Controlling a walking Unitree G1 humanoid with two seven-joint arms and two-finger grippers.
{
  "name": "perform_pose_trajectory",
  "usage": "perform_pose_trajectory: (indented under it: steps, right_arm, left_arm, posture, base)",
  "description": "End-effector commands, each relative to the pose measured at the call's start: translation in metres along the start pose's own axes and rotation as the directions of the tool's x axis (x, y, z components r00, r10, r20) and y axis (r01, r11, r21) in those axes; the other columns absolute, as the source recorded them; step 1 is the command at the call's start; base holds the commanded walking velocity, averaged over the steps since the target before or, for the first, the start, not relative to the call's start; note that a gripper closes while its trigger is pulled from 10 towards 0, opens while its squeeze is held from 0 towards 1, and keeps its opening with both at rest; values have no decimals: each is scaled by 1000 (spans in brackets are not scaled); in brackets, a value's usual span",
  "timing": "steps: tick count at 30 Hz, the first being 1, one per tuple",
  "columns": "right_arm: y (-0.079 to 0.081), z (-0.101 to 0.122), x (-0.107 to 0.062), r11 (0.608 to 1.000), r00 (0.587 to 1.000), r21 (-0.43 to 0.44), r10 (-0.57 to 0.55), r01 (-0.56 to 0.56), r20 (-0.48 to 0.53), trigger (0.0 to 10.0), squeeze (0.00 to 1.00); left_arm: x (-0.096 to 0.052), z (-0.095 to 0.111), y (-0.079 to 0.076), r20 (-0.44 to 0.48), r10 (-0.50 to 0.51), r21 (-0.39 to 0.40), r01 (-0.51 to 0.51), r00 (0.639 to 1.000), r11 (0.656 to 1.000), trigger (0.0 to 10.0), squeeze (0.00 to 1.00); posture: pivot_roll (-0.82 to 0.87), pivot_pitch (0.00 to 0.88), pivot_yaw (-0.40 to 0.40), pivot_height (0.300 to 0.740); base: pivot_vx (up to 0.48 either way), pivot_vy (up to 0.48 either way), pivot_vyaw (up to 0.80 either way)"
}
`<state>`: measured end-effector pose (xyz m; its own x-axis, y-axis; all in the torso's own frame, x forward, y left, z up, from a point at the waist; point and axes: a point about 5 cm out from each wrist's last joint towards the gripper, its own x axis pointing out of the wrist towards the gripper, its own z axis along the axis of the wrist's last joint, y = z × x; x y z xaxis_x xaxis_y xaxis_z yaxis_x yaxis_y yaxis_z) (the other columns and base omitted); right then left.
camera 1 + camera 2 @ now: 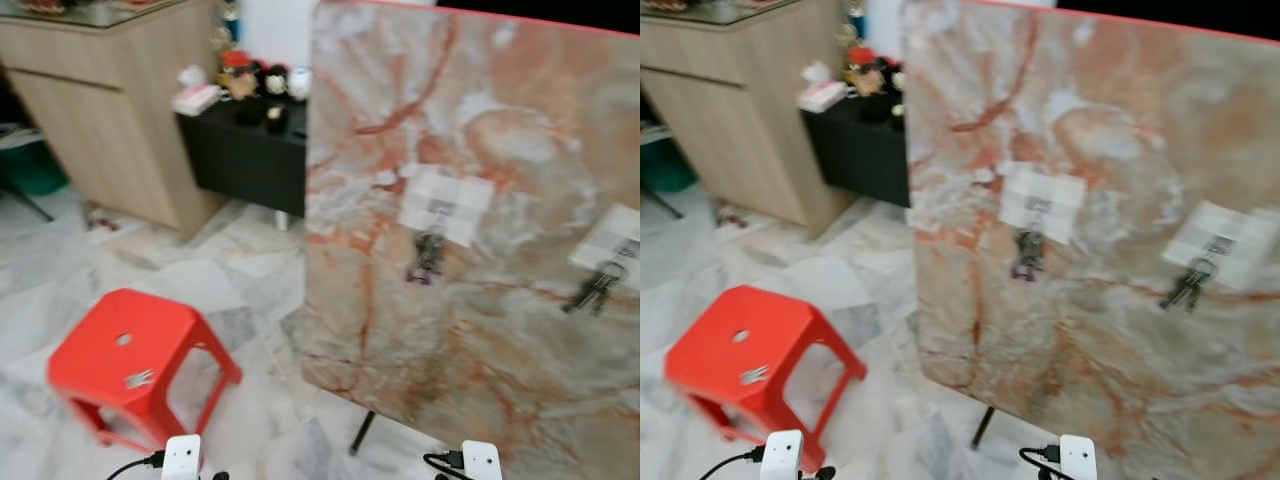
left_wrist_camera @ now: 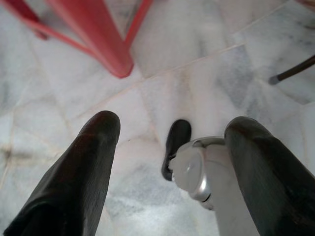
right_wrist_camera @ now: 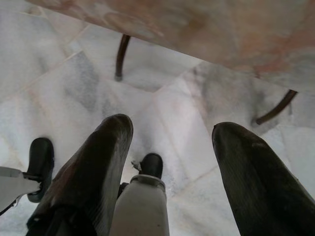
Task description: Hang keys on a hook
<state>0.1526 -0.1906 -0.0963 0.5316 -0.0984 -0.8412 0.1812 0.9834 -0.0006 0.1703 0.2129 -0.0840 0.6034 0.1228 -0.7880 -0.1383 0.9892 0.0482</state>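
Head views: a marbled pink-and-grey board point(image 1: 480, 250) stands upright on thin dark legs point(image 1: 362, 432) over a pale marble-tile floor point(image 1: 250, 270). 2 pale adhesive patches are stuck to the board. From the nearer patch point(image 1: 445, 203) hangs 1 bunch of keys point(image 1: 428, 257); from the far-right patch point(image 1: 610, 240) hangs a second bunch point(image 1: 595, 290). A red plastic stool point(image 1: 135, 365) stands on the floor to the left of the board, with a small metallic object point(image 1: 138, 378), too blurred to identify, lying on its seat. Behind are a wooden cabinet point(image 1: 110, 110) and a low black table point(image 1: 245, 150) bearing small figurines point(image 1: 255, 85).

Left wrist view: the left gripper point(image 2: 172, 162) hangs over the floor tiles, its 2 black fingers spread wide and holding nothing; a red stool leg point(image 2: 98, 37) is beyond.

Right wrist view: the right gripper point(image 3: 172, 162) also points at the floor, fingers wide apart and empty, beneath the board's lower edge point(image 3: 197, 29) and its 2 dark legs.
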Motion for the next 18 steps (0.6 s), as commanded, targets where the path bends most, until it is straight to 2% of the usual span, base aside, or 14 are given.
perform_pose_trajectory:
  steps: [1,5,18]
  right_arm:
    - [-8,-4,-1,998,999,45,-34,34,-4,10000,0]
    - [-9,-4,-1,998,999,44,-35,35,-9,10000,0]
    - [-8,0,0,999,999,35,-34,34,-9,10000,0]
  left_arm:
    - [-1,-3,0,-17,5,2,-5,1000,1000,10000,0]
    - [-1,-3,1,-17,8,-1,-8,1000,1000,10000,0]
    - [-1,-3,1,-14,7,-14,-7,1000,1000,10000,0]
  posture:
    - [43,0,-45,740]
    - [47,0,-47,740]
    - [57,0,-46,740]
  base:
    - [0,0,0]
    - [0,0,0]
    - [0,250,0]
